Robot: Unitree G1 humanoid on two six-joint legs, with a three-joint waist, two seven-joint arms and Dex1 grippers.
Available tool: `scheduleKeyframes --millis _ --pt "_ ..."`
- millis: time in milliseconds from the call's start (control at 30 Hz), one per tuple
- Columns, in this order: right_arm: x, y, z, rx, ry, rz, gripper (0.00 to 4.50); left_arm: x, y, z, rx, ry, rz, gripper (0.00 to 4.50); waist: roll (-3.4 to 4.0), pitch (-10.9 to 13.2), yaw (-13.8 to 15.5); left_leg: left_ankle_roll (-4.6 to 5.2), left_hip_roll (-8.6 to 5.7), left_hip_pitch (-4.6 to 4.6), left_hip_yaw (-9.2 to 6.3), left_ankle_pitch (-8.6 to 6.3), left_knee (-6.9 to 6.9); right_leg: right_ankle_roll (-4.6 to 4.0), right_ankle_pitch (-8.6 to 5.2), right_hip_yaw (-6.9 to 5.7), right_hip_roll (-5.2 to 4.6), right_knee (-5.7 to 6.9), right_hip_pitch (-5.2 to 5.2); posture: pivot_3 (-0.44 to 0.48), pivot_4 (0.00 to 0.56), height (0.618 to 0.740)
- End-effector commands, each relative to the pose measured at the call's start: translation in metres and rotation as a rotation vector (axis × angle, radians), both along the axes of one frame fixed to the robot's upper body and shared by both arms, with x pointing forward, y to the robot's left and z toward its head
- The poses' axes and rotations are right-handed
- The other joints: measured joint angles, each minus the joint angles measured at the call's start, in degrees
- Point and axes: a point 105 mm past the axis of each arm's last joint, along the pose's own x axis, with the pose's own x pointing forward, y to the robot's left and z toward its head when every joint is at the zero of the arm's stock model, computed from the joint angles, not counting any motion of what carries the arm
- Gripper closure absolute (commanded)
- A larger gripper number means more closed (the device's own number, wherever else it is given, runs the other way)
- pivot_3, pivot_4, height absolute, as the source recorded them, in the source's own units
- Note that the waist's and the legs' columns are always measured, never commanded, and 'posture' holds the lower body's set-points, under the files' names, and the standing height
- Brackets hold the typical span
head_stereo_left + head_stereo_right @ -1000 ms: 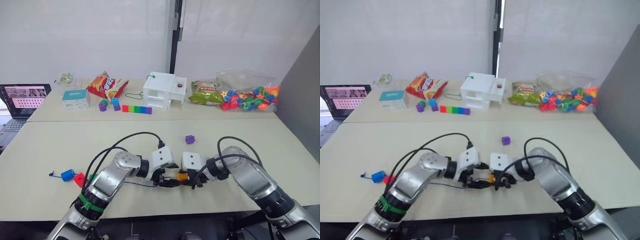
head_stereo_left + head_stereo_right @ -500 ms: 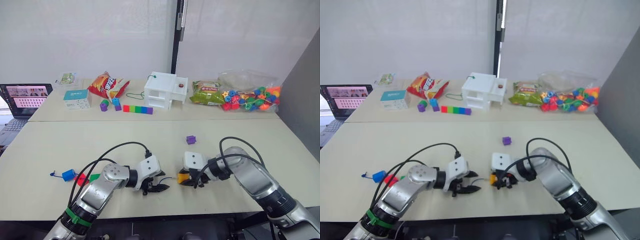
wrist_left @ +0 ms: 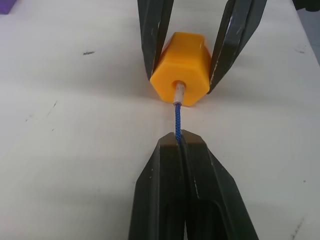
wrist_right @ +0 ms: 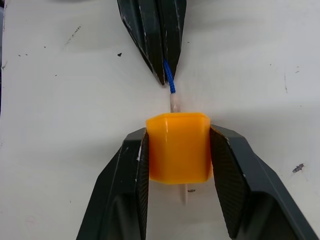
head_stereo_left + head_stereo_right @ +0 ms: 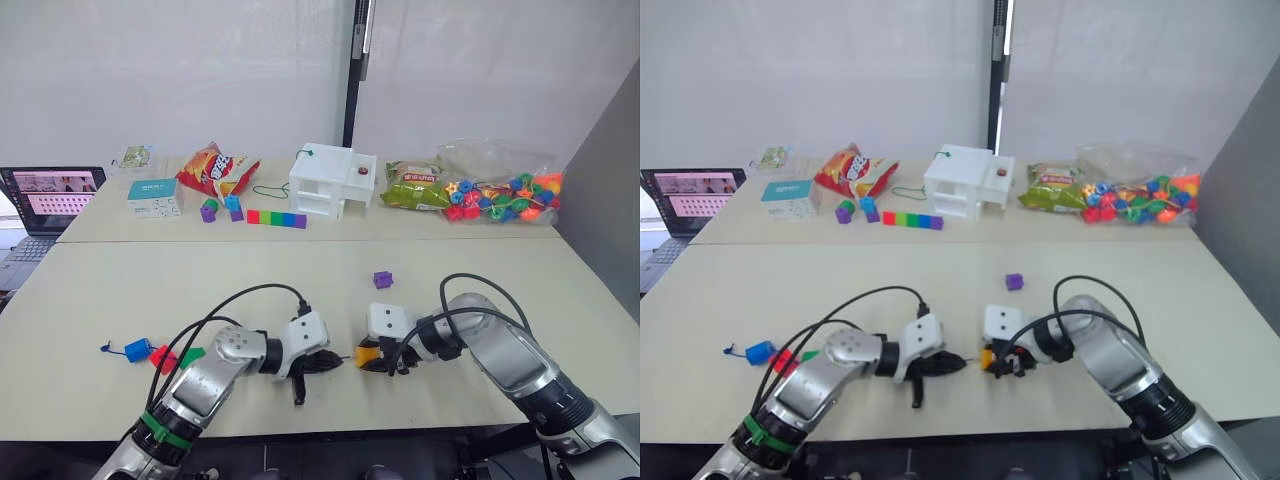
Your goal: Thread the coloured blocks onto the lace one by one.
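My left gripper [image 3: 177, 142] is clenched on the lace [image 3: 176, 122] just behind its pale tip, and my right gripper [image 4: 178, 145] grips the orange block [image 4: 178, 146] by two opposite sides, low over the near middle of the table [image 5: 120, 290]. Half a second ago my left gripper was well apart from the block with its fingers spread; now it has come back in, pinched the cord, and the stiff tip is entering the hole on the left face. In the right wrist view a pale sliver shows past the block's far side, so I judge the tip is through or nearly so. That makes this the fourth block going on: the blue block [image 5: 136, 350], red block [image 5: 161, 358] and green block [image 5: 190, 355] sit together on the cord at the near left.

The purple block [image 5: 382, 279] lies loose just beyond my right gripper, apart from it, nothing blocking the way there. Along the far edge stand a laptop [image 5: 48, 192], a snack bag [image 5: 214, 169], a rainbow bar [image 5: 274, 217], a white box [image 5: 331, 180] and a bead bag [image 5: 497, 188], all well clear of the work.
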Motion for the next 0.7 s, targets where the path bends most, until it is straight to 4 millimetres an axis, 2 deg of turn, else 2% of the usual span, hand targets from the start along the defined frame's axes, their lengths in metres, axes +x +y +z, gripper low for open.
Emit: scheduleKeyframes --millis 33,300,467,600,633,700 --pt "-0.006 -0.001 -0.014 -0.021 0.055 -0.014 3.23 0.002 -0.009 0.011 -0.007 -0.044 -0.038 4.49 0.0 0.0 -0.1 0.0 0.0 0.0 0.0 0.0 0.0 0.0 0.0 -0.01 0.02 0.0 0.0 0.0 0.15 0.74" --pt "-0.006 0.002 -0.014 -0.013 0.052 -0.017 3.23 0.006 -0.03 0.013 0.004 -0.064 -0.086 4.49 0.0 0.0 0.0 0.01 -0.02 -0.03 0.01 0.0 0.01 0.01 0.0 -0.01 0.4 -0.02 0.0 0.0 0.15 0.74" --pt "-0.007 0.002 -0.015 -0.013 0.052 -0.021 3.23 0.007 -0.033 0.011 0.012 -0.051 -0.088 4.49 0.0 0.0 0.2 0.01 -0.03 -0.02 0.01 0.01 0.03 0.02 0.01 -0.01 0.42 -0.03 0.03 0.0 0.15 0.74" --pt "-0.007 0.002 -0.014 -0.004 0.05 -0.025 3.23 0.013 -0.027 0.017 -0.004 -0.06 -0.05 4.49 0.0 0.0 0.1 0.01 -0.02 -0.02 0.01 0.01 0.03 0.02 0.01 0.0 0.45 -0.03 0.03 0.0 0.15 0.74" --pt "-0.006 0.002 -0.014 -0.002 0.049 -0.027 3.23 0.012 -0.026 0.019 -0.009 -0.058 -0.054 3.92 0.0 0.0 0.1 0.01 -0.01 -0.02 0.01 0.01 0.03 0.02 0.01 0.0 0.46 -0.03 0.02 0.0 0.15 0.74" --pt "-0.006 0.003 -0.014 0.002 0.047 -0.028 3.23 0.011 -0.025 0.021 -0.015 -0.054 -0.063 3.39 0.0 0.0 0.0 0.01 -0.01 -0.02 0.01 0.01 0.03 0.02 0.01 0.0 0.47 -0.03 0.02 0.0 0.15 0.74"
